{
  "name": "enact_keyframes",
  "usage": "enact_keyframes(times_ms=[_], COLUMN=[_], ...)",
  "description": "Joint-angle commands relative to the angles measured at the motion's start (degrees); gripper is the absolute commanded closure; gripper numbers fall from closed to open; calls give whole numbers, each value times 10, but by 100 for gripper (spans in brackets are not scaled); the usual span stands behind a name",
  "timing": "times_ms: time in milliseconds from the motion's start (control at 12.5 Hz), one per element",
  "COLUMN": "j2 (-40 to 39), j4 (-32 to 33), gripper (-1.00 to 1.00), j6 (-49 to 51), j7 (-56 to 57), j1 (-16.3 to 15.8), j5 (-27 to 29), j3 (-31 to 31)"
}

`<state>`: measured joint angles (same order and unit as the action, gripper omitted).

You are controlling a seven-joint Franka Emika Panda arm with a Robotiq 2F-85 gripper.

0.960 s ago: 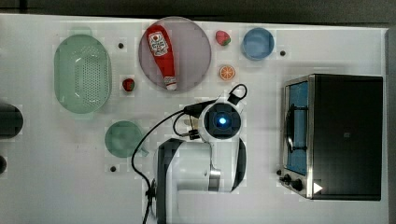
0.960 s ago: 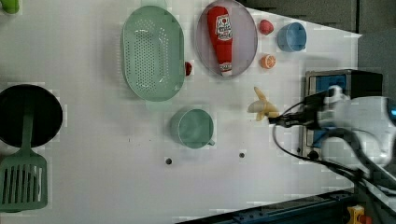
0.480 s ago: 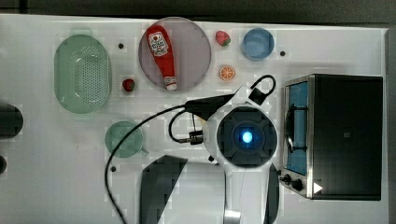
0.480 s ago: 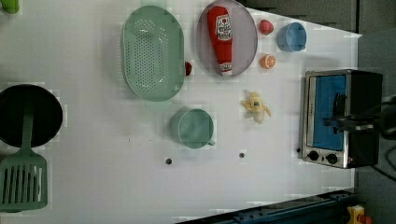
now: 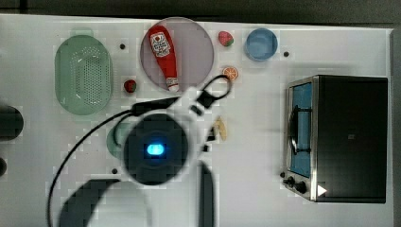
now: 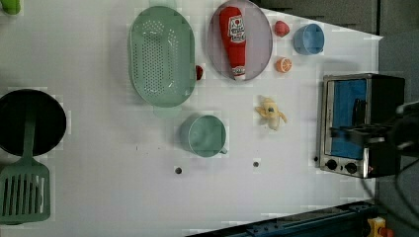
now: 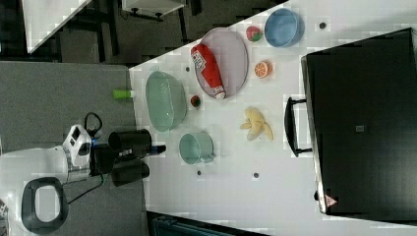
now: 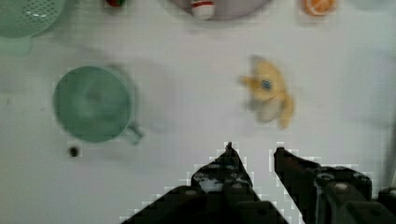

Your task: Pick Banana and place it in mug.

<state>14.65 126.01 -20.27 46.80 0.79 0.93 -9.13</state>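
A white table (image 6: pixel 99 197) carries everything. In the left view, a mint-green colander (image 6: pixel 161 55) sits beside a grey plate (image 6: pixel 257 29), with a small red fruit (image 6: pixel 199 72) between them. Past the plate lie a strawberry (image 6: pixel 281 28), a blue bowl (image 6: pixel 308 39) and an orange slice (image 6: pixel 283 65). The mug (image 6: pixel 206 136) stands upright near the colander, the peeled banana (image 6: pixel 270 112) apart from it. A toaster oven (image 6: pixel 358 123) sits at the left view's right, a black pan (image 6: pixel 29 122) and green spatula (image 6: pixel 23 192) at the left view's left.

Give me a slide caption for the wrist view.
Empty hand, fingers apart, above the white table, with the peeled banana and mint-green mug lying ahead.
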Motion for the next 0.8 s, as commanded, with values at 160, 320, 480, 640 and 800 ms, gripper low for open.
enact_keyframes(times_ms=[160, 320, 480, 640, 800], j2=[-32, -54, -82, -112, -140], j4=[9, 13, 17, 30, 55], gripper=[37, 37, 37, 37, 37], j6=[2, -14, -49, -103, -172], j7=[-179, -228, -252, -254, -256], j1=[-32, -33, -34, -34, -34], j5=[19, 19, 19, 19, 19], j3=[-56, -87, -110, -127, -135])
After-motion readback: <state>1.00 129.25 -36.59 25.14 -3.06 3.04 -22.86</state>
